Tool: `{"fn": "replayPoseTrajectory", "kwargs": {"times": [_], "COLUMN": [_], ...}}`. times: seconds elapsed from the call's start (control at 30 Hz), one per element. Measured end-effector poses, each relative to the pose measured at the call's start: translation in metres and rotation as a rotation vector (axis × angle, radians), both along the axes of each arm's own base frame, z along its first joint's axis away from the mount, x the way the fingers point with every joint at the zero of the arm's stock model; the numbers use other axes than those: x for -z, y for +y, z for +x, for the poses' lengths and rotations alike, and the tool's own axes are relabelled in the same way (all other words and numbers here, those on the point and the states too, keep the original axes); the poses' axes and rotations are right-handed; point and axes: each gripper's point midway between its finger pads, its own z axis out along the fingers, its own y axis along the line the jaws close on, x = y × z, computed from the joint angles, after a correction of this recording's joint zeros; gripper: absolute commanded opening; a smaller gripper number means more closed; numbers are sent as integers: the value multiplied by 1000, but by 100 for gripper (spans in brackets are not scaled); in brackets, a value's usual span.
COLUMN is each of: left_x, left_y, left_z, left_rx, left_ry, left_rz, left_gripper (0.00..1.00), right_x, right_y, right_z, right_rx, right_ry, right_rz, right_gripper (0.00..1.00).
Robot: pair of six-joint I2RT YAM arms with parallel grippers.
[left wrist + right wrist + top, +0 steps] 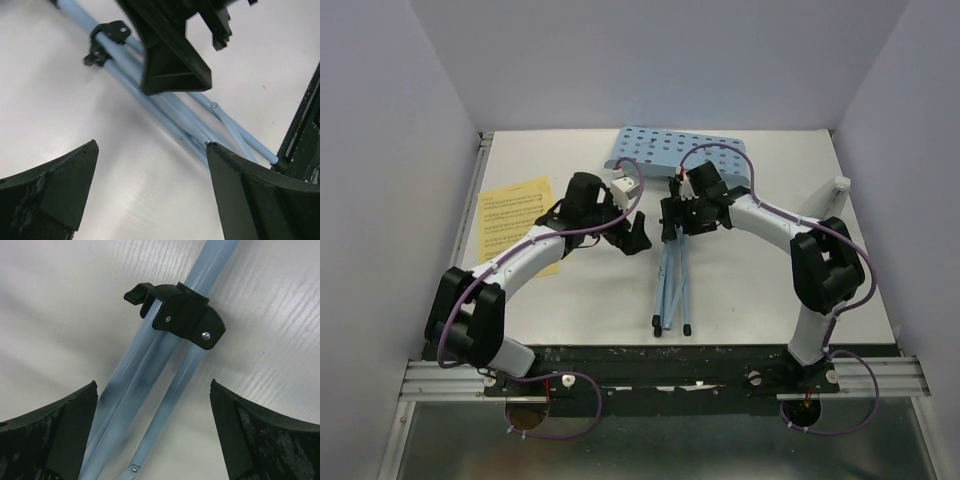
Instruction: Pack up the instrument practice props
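The light-blue music stand lies flat on the table, its hole-punched desk (pixel 665 150) at the back and its folded legs (pixel 672 285) pointing toward the near edge. My right gripper (pixel 674 218) hangs open over the legs (pixel 135 395), which run between its fingers without touching them, just below the black collar (pixel 185 315). My left gripper (pixel 637 235) is open just left of the legs (pixel 175 112), with nothing in its grip (pixel 150 150). Yellow sheet-music pages (pixel 515 215) lie at the left. A small whitish plastic piece (pixel 840 185) stands at the right edge.
White walls close the table (pixel 580 300) on the left, back and right. A black rail (pixel 670 355) runs along the near edge by the arm bases. In the left wrist view a finger of the right gripper (pixel 170 65) hangs over the legs.
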Motion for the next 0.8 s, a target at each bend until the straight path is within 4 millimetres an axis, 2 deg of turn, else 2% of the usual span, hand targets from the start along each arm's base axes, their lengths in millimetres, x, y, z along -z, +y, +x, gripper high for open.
{"fn": "replayPoseTrajectory", "kwargs": {"times": [0.13, 0.23, 0.3, 0.37, 0.4, 0.5, 0.63, 0.67, 0.7, 0.73, 0.8], "left_x": [-10, -22, -28, -28, -27, -21, -20, -19, -19, -17, -12], "left_y": [36, 54, 58, 59, 60, 61, 62, 63, 63, 63, 64], "left_z": [9, 7, 0, -6, -7, -9, -7, -6, -5, -4, -1], "left_rx": [-118, -172, -177, -177, -178, -184, -194, -199, -201, -205, -214], "left_ry": [-1, -36, -58, -64, -62, -49, -42, -39, -38, -33, -21], "left_rz": [6, 8, 3, 2, 3, 11, 8, 7, 6, 7, 12], "left_gripper": [99, 99, 99, 99, 99, 99, 99, 99, 99, 99, 99], "right_x": [19, 29, 36, 39, 40, 44, 48, 48, 48, 47, 46], "right_y": [5, 14, 16, 15, 14, 10, 8, 8, 8, 7, 6], "right_z": [-7, -13, -14, -13, -12, -11, -12, -12, -12, -12, -12], "right_rx": [-25, -49, -48, -35, -25, 18, 32, 34, 35, 37, 28], "right_ry": [35, 47, 46, 42, 38, 37, 31, 27, 22, 16, 1], "right_rz": [-25, -38, -63, -80, -88, -110, -114, -113, -111, -108, -108], "right_gripper": [99, 94, 90, 77, 74, 72, 61, 62, 66, 82, 100]}}
